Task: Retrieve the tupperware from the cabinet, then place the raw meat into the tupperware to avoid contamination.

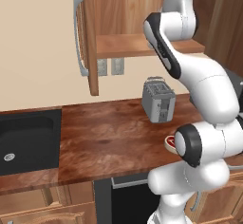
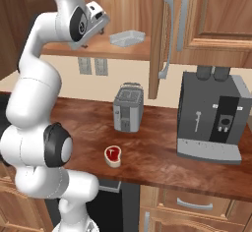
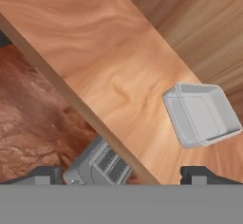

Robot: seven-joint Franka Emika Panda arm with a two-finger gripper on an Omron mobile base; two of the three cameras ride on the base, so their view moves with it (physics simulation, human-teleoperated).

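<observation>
Pale plastic tupperware: resting on cabinet shelf, untouched.
Gripper: fingers spread, empty.
Approach: centre over one wall, then descend.

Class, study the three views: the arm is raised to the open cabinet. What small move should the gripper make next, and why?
Probably ease the gripper forward and to the side over the tupperware. It sits untouched on the cabinet shelf, off-centre from the open fingers, while the raw meat waits on the counter.
</observation>
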